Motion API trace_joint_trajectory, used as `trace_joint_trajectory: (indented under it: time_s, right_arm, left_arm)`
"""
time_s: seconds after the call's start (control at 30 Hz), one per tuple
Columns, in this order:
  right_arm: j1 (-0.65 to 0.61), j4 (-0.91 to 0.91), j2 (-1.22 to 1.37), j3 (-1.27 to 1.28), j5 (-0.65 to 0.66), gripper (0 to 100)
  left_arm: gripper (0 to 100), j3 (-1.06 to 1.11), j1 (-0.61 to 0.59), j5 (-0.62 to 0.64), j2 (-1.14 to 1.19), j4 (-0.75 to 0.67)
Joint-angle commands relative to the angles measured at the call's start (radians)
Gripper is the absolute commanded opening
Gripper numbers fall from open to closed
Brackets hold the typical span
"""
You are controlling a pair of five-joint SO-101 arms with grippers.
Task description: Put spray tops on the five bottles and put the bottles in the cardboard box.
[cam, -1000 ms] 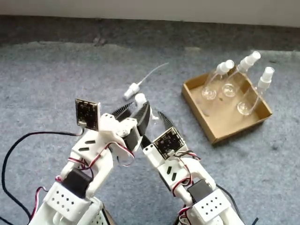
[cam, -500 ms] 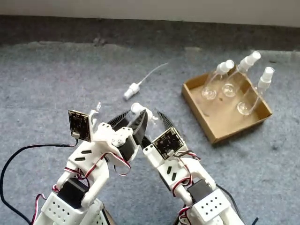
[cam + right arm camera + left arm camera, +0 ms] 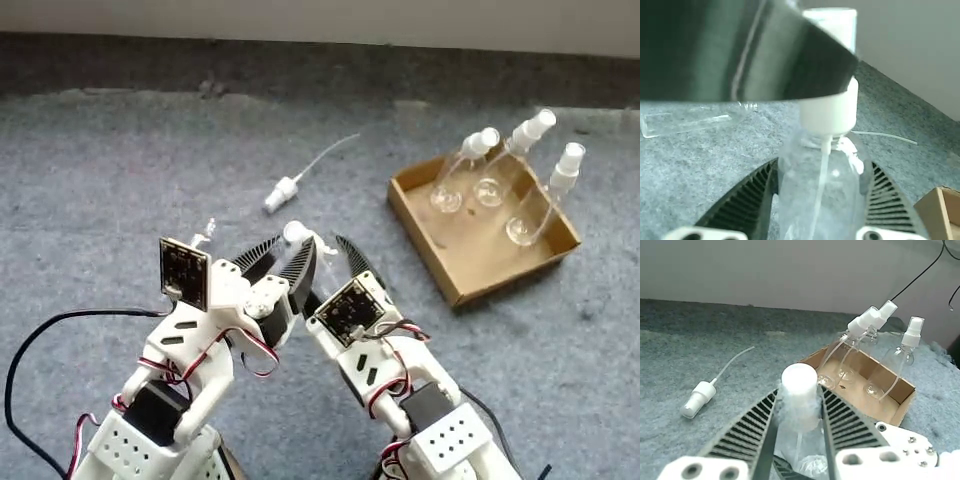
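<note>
A clear bottle (image 3: 820, 195) stands upright with my right gripper (image 3: 822, 172) part open around its body. The white spray top (image 3: 799, 390) sits on its neck, its tube running down inside, and my left gripper (image 3: 799, 392) is shut on this top. In the high view both grippers meet at the table's middle: the left gripper (image 3: 288, 258) is on the spray top (image 3: 297, 233), and the right gripper (image 3: 327, 268) is beside it. A second spray top (image 3: 283, 190) with a long tube lies just beyond. Another clear bottle (image 3: 690, 120) lies on its side on the carpet. The cardboard box (image 3: 420, 240) stands at the right.
Three capped bottles (image 3: 505, 160) lean inside the box, also seen from the left wrist (image 3: 860, 345). Grey carpet covers the table, with a dark strip and a wall at the far edge. Cables trail by the arm bases at the near edge.
My left arm has drawn back toward the near side with the spray top, and its wrist has turned. The right arm and its bottle have hardly moved.
</note>
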Motion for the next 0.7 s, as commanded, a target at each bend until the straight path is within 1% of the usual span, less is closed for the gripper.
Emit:
trace_joint_trajectory:
  time_s: [0.0,0.1,0.2,0.3,0.47,0.57,0.67]
  right_arm:
    - [0.012,0.007,-0.016,0.12,0.012,19.4]
    - [0.012,0.007,-0.016,0.12,0.012,19.4]
    - [0.012,0.007,-0.016,0.12,0.012,19.4]
    - [0.015,0.007,-0.016,0.12,0.012,19.4]
    - [0.074,0.001,-0.016,0.12,0.008,19.4]
    - [0.084,0.001,-0.016,0.117,0.006,19.4]
    - [0.107,0.001,-0.016,0.116,-0.002,19.3]
  left_arm:
    - [9,-0.004,0.021,-0.015,-0.013,0.006]
    - [20,-0.005,0.018,-0.015,-0.021,0.026]
    - [25,-0.024,0.016,-0.015,-0.024,0.077]
    - [28,-0.058,0.008,-0.015,-0.025,0.103]
    - [33,-0.088,-0.077,-0.011,-0.025,0.12]
    - [34,-0.091,-0.104,-0.009,-0.025,0.118]
    - [33,-0.087,-0.101,-0.009,-0.025,0.118]
